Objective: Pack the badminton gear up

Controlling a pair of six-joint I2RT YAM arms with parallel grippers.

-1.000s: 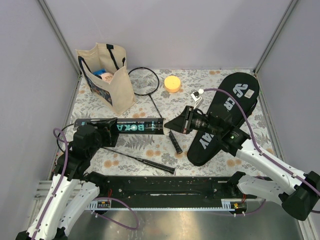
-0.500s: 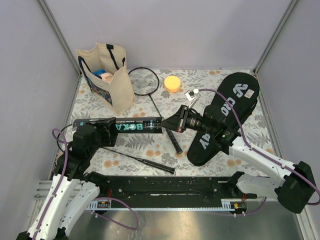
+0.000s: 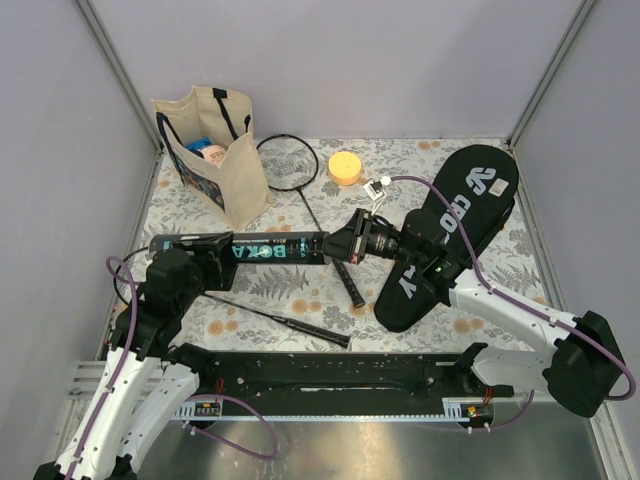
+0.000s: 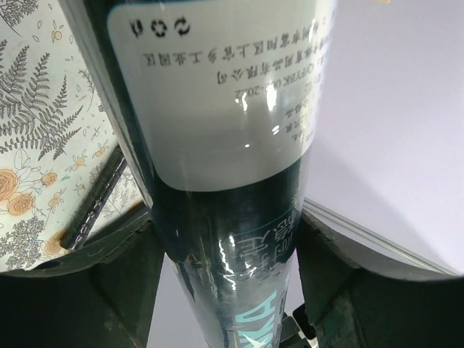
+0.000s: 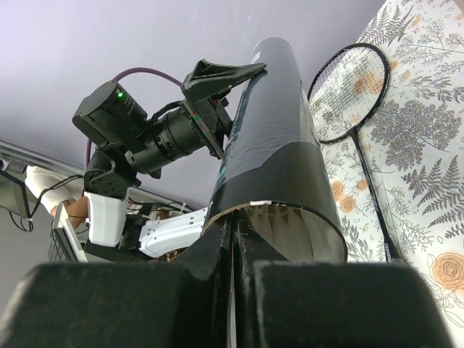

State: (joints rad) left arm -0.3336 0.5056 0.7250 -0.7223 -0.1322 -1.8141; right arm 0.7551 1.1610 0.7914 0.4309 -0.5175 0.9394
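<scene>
The long black lettered tube lies level above the table, and my left gripper is shut on its left part. In the left wrist view the tube fills the space between both fingers. My right gripper is shut, its tips at the tube's open right end. In the right wrist view white shuttlecock feathers show inside that mouth. One racket lies by the bag. A second racket's handle lies near the front. The black cover lies at the right.
A beige tote bag stands at the back left with items inside. An orange round container sits behind the first racket's shaft. The enclosure walls close in on the left, back and right. A black rail runs along the near edge.
My right gripper has shut and moved left, up to the tube's open end. The left gripper keeps its hold on the tube.
</scene>
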